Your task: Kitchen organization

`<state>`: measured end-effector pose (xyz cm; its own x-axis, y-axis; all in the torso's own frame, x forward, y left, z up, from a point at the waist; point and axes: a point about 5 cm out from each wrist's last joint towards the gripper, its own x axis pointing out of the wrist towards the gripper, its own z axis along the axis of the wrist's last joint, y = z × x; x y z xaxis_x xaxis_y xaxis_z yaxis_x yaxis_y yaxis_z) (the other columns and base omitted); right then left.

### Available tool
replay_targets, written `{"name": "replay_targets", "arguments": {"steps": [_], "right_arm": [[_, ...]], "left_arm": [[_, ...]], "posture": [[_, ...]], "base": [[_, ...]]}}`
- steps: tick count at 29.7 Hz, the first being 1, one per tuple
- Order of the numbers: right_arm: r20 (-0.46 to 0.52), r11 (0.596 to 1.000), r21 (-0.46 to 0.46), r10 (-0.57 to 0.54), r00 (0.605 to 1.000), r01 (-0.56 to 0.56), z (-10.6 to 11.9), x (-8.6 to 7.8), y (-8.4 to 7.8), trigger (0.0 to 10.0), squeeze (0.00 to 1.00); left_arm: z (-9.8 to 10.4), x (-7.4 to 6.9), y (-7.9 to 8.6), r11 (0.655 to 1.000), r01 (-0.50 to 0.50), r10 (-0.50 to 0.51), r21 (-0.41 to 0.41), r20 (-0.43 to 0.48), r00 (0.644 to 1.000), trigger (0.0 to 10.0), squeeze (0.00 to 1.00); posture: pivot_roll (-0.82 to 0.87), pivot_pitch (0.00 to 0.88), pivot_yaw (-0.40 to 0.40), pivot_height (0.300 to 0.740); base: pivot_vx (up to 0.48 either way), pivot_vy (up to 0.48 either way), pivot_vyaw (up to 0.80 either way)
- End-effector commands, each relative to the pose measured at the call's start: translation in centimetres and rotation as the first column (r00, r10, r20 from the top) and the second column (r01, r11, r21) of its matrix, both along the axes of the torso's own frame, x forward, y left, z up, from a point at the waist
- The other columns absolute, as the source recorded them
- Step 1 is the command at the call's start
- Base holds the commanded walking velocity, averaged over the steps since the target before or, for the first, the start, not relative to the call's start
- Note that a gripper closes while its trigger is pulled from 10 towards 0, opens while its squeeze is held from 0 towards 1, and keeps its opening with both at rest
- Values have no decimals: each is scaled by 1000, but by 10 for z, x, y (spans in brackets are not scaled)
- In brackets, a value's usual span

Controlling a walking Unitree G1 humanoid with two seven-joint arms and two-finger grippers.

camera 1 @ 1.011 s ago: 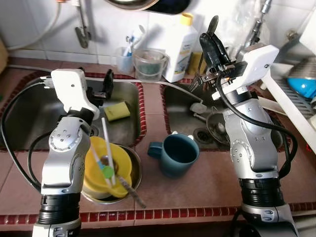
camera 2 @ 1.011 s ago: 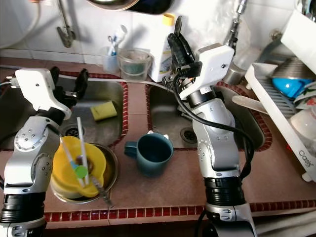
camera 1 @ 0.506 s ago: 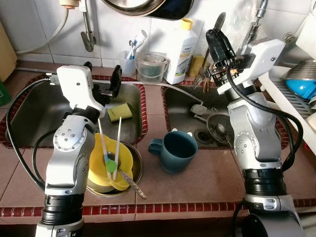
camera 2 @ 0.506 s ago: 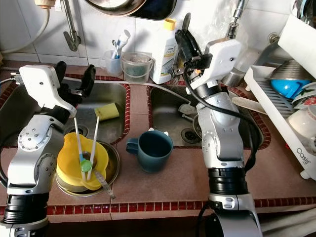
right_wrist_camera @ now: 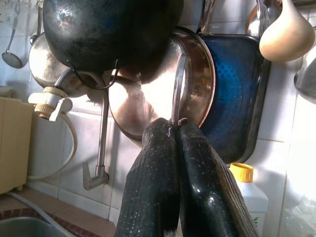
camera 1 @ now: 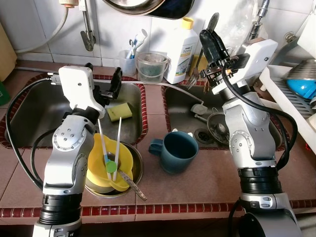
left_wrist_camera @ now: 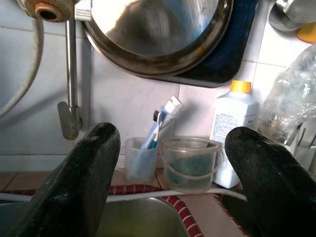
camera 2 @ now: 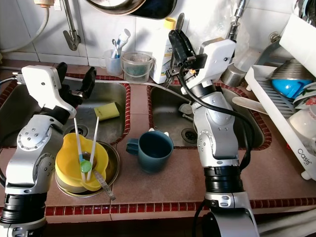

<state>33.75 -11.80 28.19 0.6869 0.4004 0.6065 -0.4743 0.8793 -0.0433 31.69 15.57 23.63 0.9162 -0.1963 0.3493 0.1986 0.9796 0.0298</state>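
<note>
Near front edge of the counter [camera 1: 197,195]: steel bowl [camera 1: 134,174] held a yellow bowl [camera 1: 106,168], with 2 white sticks and a green-tipped utensil [camera 1: 109,163] standing in it. Not yet sorted. Just beside it, on the strip between the 2 basins, stood a blue mug [camera 1: 177,152], upright, handle toward the left sink.

Left sink [camera 1: 44,116]: yellow sponge [camera 1: 119,111] lay at its right side. Left gripper [camera 1: 102,83] hovered over the sink's far edge, fingers spread wide, nothing between them; wrist view looked past the fingers [left_wrist_camera: 79,187] to the wall.

Right sink [camera 1: 195,106]: a strainer and some small items lay near the drain [camera 1: 203,135], too cluttered to identify.

Right gripper [camera 1: 209,42] was raised above the right sink's far edge, fingers pressed together on the thin handle of a metal utensil [right_wrist_camera: 177,89], a fork, its top end standing above the fingertips.

Far edge by the wall: toothbrush cup [camera 1: 126,60], clear tub [camera 1: 150,65], white bottle [camera 1: 180,49]. Dish rack [camera 1: 296,94] at right edge held a blue bowl [camera 1: 302,85].

Judgement: 1 utensil in hand, destination unclear; mug, bowls, sponge remain. Task looked early.
</note>
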Motion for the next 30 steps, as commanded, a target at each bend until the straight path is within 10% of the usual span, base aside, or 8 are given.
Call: {"name": "replay_targets", "arguments": {"steps": [1,30], "right_arm": [[23,1000,10,-7,1000,7,5,-2,-3,10000,0],[6,1000,12,-7,1000,7,1,0,-4,10000,0]], "left_arm": [[-1,1,-4,1000,17,-17,11,-12,1000,10000,0],[-1,-1,-11,997,50,-50,50,5,999,10000,0]], "posture": [[-156,86,-90,740],[-152,78,-88,740]], "base": [[0,371,0],[0,333,0]]}}
